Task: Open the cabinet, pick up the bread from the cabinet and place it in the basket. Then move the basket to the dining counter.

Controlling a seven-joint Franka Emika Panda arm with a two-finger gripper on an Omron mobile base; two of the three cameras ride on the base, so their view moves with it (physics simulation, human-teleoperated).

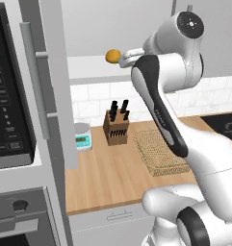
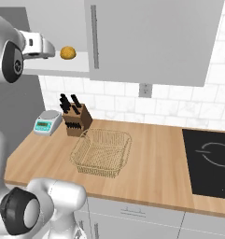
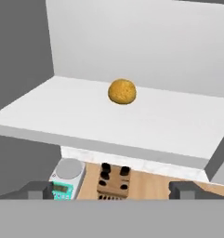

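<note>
The cabinet (image 2: 151, 37) is open, and its door swings out to the side. Inside, the bread (image 3: 122, 91) sits on the white shelf (image 3: 85, 116). It is a small round golden bun, and nothing else is on the shelf with it.

The gripper (image 3: 111, 189) points into the cabinet at the level of the shelf's front edge. Its two dark fingertips (image 3: 36, 189) stand far apart, so the jaws are wide. They hold nothing. The bread is straight ahead of the jaws, in line with the gap between them, farther back on the shelf. It is near but not touching.

Below the jaws is the wood counter (image 2: 146, 163). The basket (image 2: 101, 152) sits there, made of tan wire with sloping sides. It has nothing in it. It is down below the jaws and off to one side, well apart from them.

A knife block (image 2: 75, 120) with black handles stands beside the basket, by the tile wall. A little kitchen scale (image 2: 47, 122) sits next to the knife block. In the hand view, both show under the shelf edge, between the two fingertips.
</note>
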